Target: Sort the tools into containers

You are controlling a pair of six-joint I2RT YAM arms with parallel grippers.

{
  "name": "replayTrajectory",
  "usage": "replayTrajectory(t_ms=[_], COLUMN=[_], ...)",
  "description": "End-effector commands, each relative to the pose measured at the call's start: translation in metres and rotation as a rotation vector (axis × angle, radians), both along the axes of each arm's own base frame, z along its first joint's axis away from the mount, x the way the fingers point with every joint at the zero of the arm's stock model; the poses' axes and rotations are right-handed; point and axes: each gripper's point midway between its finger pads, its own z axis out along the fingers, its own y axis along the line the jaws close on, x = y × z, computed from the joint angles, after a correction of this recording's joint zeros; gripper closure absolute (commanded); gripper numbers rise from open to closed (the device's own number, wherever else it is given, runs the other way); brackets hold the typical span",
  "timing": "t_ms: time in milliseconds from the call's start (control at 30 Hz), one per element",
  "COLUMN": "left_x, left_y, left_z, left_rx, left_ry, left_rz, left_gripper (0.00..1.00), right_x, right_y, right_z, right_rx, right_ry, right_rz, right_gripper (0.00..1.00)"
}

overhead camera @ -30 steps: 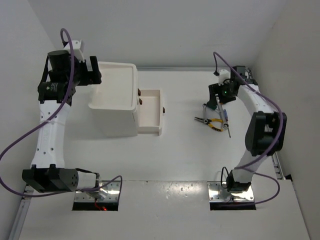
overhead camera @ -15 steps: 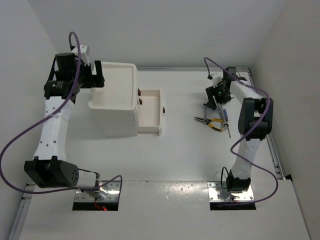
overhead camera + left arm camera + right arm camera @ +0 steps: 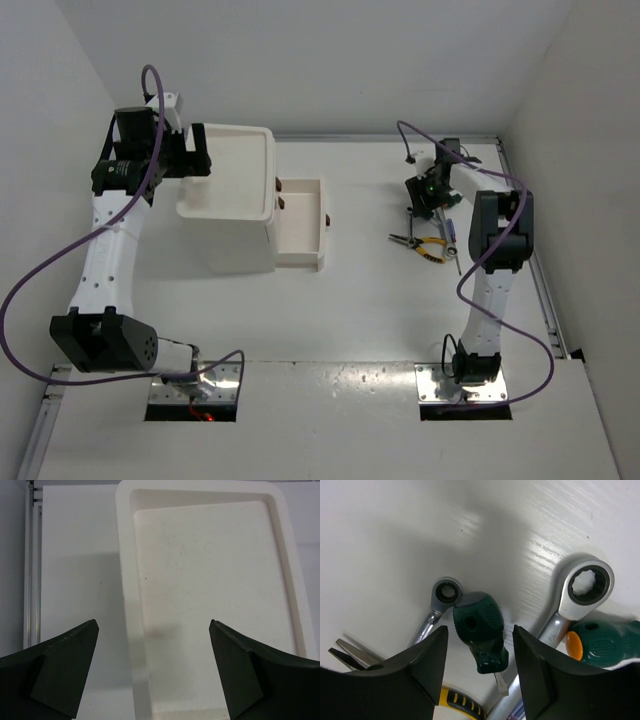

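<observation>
The tools lie in a heap at the right of the table. A stubby green-handled screwdriver (image 3: pixel 481 630) lies between the fingers of my right gripper (image 3: pixel 480 630), which is open with a gap on both sides. Beside it are a small silver wrench (image 3: pixel 444 595), a larger wrench (image 3: pixel 587 587), yellow-handled pliers (image 3: pixel 428 247) and a blue-handled screwdriver (image 3: pixel 450 232). The white drawer unit (image 3: pixel 272 175) stands at the left with one drawer (image 3: pixel 322 228) pulled out. My left gripper (image 3: pixel 152 622) hangs wide open over the unit's bare tray top (image 3: pixel 125 580), holding nothing.
A second green handle with an orange end (image 3: pixel 602 642) lies by the larger wrench. Dark knobs (image 3: pixel 279 184) mark the drawer fronts. White walls close in on the left, back and right, and a metal rail (image 3: pixel 545 290) runs along the table's right edge.
My right gripper has gone down over the tool heap and its fingers have narrowed around the green screwdriver. The left arm shifted slightly at the drawer unit, still open.
</observation>
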Motion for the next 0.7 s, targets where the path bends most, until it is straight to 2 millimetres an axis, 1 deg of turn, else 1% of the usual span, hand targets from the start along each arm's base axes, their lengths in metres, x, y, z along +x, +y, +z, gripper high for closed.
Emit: replayTrajectory(t_ms=[0, 33, 100, 133, 200, 233, 267, 300, 333, 367, 400, 433, 467, 500, 533, 567, 600, 633, 667], left_x=[0.005, 0.005, 0.005, 0.005, 0.005, 0.005, 0.005, 0.005, 0.005, 0.005, 0.003, 0.003, 0.002, 0.001, 0.001, 0.001, 0.001, 0.002, 0.002], left_y=[-0.004, -0.004, -0.004, -0.004, -0.004, -0.004, -0.004, -0.002, -0.002, -0.003, -0.003, -0.003, -0.003, -0.003, -0.004, -0.002, -0.002, 0.001, 0.003], left_z=[0.008, 0.008, 0.008, 0.008, 0.008, 0.008, 0.008, 0.008, 0.008, 0.008, 0.012, 0.012, 0.019, 0.014, 0.019, 0.015, 0.015, 0.015, 0.015], left_rx=[-0.009, -0.009, -0.009, -0.009, -0.009, -0.009, -0.009, -0.004, -0.004, -0.012, -0.012, -0.02, -0.019, -0.019, -0.027, -0.022, -0.022, -0.021, -0.017], left_ry=[-0.037, -0.037, -0.037, -0.037, -0.037, -0.037, -0.037, -0.037, -0.037, -0.036, -0.047, -0.047, -0.068, -0.056, -0.073, -0.071, -0.071, -0.07, -0.07], left_rz=[-0.005, -0.005, -0.005, -0.005, -0.005, -0.005, -0.005, 0.003, 0.003, 0.007, 0.007, 0.012, 0.011, 0.012, 0.016, 0.025, 0.025, 0.046, 0.054], left_gripper=[0.0, 0.0, 0.0, 0.0, 0.0, 0.0, 0.0, 0.0, 0.0, 0.0, 0.0, 0.0, 0.0, 0.0, 0.0, 0.0, 0.0, 0.0, 0.0], right_x=[0.023, 0.022, 0.025, 0.025, 0.023, 0.023, 0.019, 0.016, 0.015, 0.014, 0.012, 0.005, 0.004, -0.001, -0.01, -0.013, -0.02, -0.028, -0.031], right_y=[0.003, 0.003, 0.003, 0.003, 0.0, 0.0, 0.0, 0.003, 0.005, 0.003, 0.009, 0.015, 0.021, 0.041, 0.051, 0.068, 0.097, 0.114, 0.129], right_z=[0.012, 0.008, 0.009, 0.009, 0.008, 0.008, 0.013, 0.021, 0.031, 0.043, 0.067, 0.081, 0.1, 0.118, 0.141, 0.159, 0.175, 0.188, 0.194], right_rx=[-0.028, -0.028, -0.028, -0.028, -0.045, -0.048, -0.048, -0.035, -0.022, -0.005, 0.027, 0.062, 0.097, 0.174, 0.24, 0.291, 0.392, 0.464, 0.521], right_ry=[-0.077, -0.067, -0.078, -0.078, -0.067, -0.069, -0.064, -0.063, -0.074, -0.087, -0.125, -0.122, -0.146, -0.16, -0.16, -0.175, -0.171, -0.149, -0.136], right_rz=[0.029, 0.029, 0.029, 0.029, 0.021, 0.029, 0.03, 0.036, 0.041, 0.024, 0.04, 0.029, 0.028, 0.06, 0.045, 0.063, 0.113, 0.093, 0.098], right_gripper=[0.46, 0.51, 0.58, 0.71, 0.84, 0.95, 0.98, 1.0, 1.0, 1.0, 1.0, 1.0, 1.0, 1.0, 1.0, 1.0, 1.0, 1.0, 1.0])
